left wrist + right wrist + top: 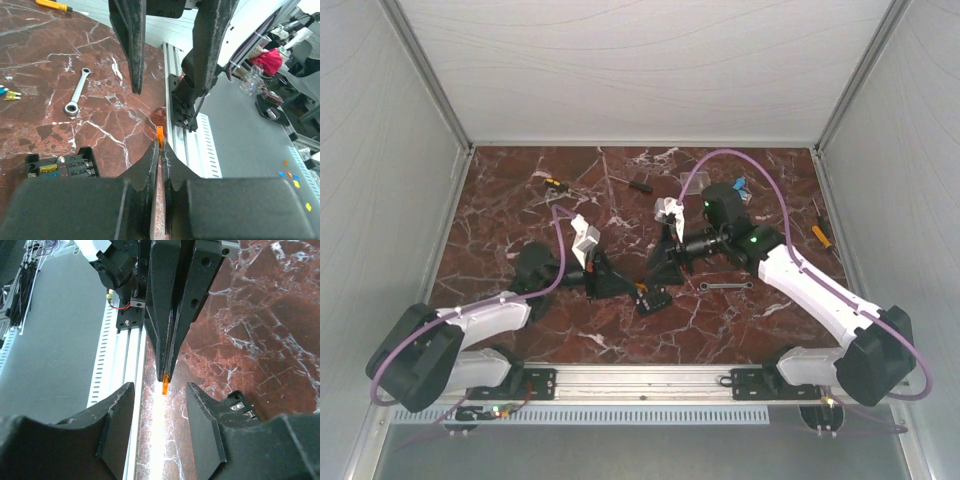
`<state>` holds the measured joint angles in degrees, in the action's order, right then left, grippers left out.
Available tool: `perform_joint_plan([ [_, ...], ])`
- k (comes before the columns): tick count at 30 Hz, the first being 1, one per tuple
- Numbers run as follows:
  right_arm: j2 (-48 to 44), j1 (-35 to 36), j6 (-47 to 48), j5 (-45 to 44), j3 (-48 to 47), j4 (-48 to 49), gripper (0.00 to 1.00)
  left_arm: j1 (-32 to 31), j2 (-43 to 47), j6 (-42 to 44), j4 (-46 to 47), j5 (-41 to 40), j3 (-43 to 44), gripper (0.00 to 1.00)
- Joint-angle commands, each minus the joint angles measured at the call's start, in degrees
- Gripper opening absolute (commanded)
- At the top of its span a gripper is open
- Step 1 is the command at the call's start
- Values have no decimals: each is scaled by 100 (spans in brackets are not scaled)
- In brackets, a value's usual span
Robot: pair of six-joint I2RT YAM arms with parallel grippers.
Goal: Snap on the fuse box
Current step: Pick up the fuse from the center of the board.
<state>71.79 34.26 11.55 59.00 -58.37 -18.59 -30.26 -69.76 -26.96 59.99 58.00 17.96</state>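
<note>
Pinching an orange fuse (160, 134) by its tip, jaws clenched, the left gripper (161, 146) may drop it if the right gripper (160, 390), jaws released, closes off-centre.

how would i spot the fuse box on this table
On the red marble table, look at the middle, toward the near edge. The fuse box lies there, left of the silver wrench: a small black square with tiny coloured fuses on its face.

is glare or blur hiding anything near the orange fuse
Right wrist: glare whitens the table edge below the orange fuse; right gripper soft. Left wrist: left gripper blurred close up, fuse box sharp. Top: even light, fuse tiny.
</note>
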Motion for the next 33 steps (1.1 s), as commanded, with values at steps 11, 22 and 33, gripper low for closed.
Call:
perform_joint_plan([
  [11, 478, 380, 361, 6, -302, -477, 29, 20, -170, -415, 905, 392, 283, 0],
  [22, 535, 519, 278, -181, -307, -376, 11, -19, -172, -228, 487, 274, 381, 0],
  [33, 367, 519, 246, -463, -248, -411, 0, -33, -207, -239, 298, 123, 385, 0],
])
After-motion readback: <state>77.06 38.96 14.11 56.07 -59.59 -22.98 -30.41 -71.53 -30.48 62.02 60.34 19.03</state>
